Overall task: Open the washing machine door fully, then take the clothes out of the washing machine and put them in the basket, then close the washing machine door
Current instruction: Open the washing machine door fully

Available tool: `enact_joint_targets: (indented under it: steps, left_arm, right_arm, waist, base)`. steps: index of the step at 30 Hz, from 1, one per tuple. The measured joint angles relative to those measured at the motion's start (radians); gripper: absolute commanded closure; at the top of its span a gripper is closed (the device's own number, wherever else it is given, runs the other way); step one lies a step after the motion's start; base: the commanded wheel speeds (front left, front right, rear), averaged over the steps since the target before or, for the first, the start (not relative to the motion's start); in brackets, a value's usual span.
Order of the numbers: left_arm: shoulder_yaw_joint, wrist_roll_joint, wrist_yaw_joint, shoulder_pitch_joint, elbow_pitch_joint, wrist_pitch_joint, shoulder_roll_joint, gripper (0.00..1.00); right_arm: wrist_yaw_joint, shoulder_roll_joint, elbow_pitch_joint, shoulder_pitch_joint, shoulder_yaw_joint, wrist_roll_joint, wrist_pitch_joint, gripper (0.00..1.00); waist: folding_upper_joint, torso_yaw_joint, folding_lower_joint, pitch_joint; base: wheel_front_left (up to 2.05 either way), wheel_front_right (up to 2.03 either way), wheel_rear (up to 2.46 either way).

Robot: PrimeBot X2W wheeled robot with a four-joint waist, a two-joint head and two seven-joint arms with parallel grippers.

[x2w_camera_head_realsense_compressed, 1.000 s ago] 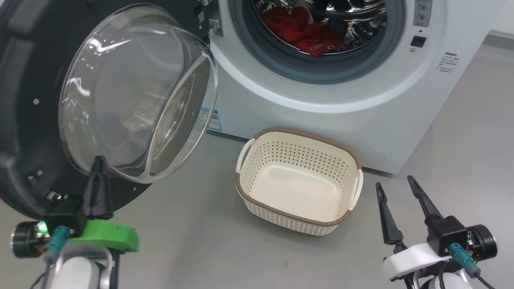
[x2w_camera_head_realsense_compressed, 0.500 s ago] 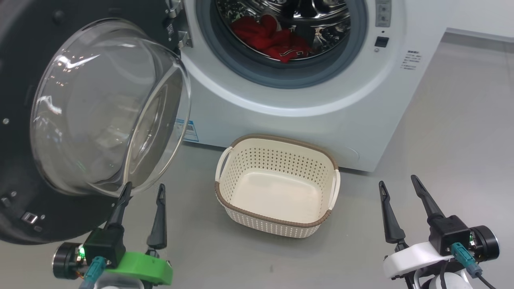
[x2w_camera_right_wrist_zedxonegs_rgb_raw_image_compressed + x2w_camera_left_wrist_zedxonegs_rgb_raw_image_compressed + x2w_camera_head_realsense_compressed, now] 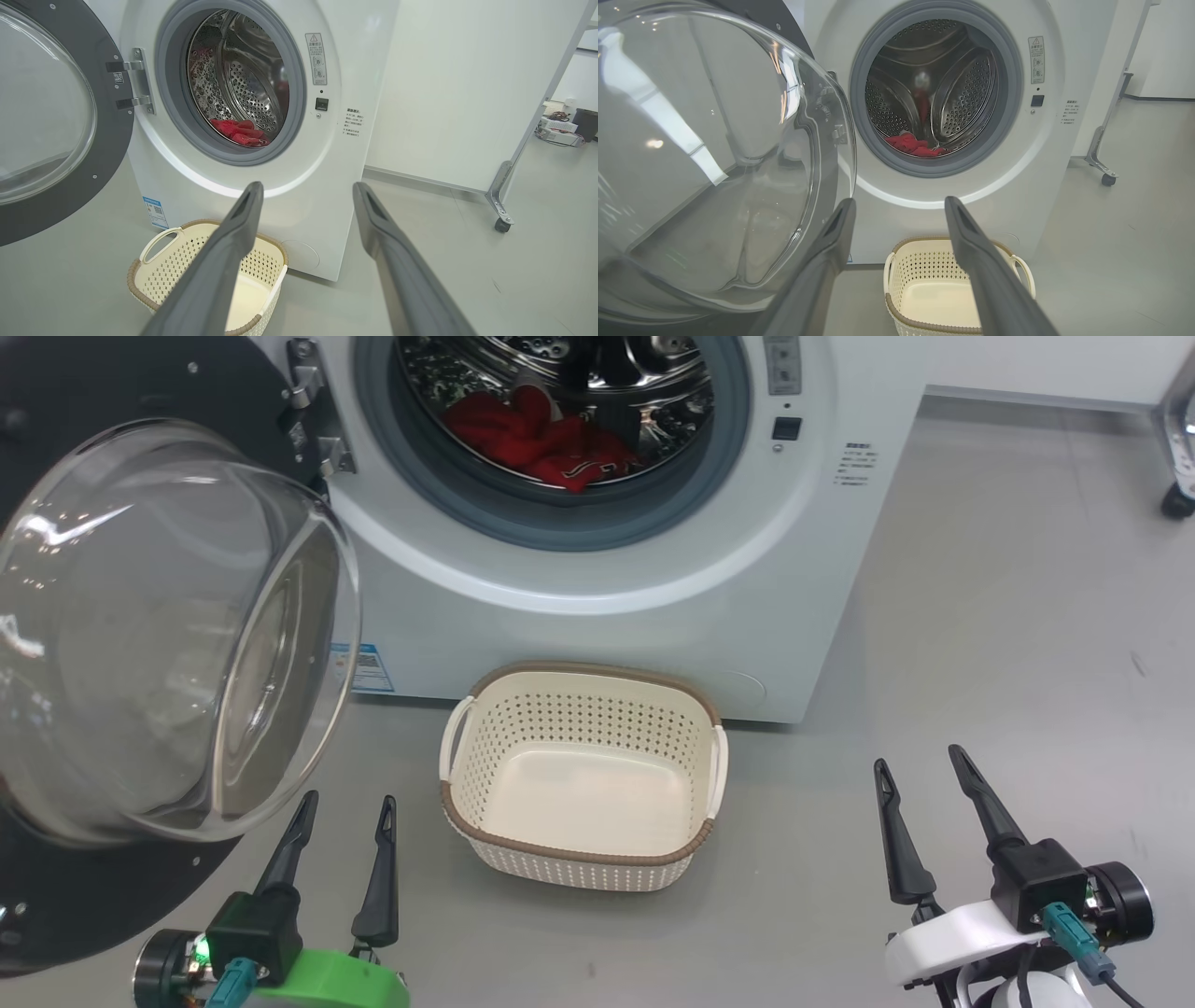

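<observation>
Clothes [image 3: 523, 429], red and bunched up, lie in the shiny drum [image 3: 677, 397] at the top middle. Left pincer [image 3: 349, 798] and right pincer [image 3: 917, 756] both gape wide, holding nothing.

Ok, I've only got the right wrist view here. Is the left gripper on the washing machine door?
Observer: No. The left gripper is open and holds nothing, near the lower edge of the washing machine door.
Operator: Anything in the basket? I can't see all of it.
Observer: Nothing. In the head view the whole floor of the basket is bare.
Operator: Where exactly are the clothes?
Observer: The left wrist view looks straight in: the clothes lie in one red heap at the bottom front of the drum.
</observation>
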Motion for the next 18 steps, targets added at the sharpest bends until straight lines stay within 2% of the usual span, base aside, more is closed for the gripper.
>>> enact_joint_targets:
  steps: [18]
  left_arm:
    - [0.037,0.031,0.011,0.025,-0.003,0.012,0.002,0.0]
  right_arm:
    - [0.0,0.004,-0.008,0.0,0.0,0.0,0.0,0.0]
  waist:
    - [0.0,-0.131,0.0,0.011]
  base:
    - [0.0,0.0,0.0]
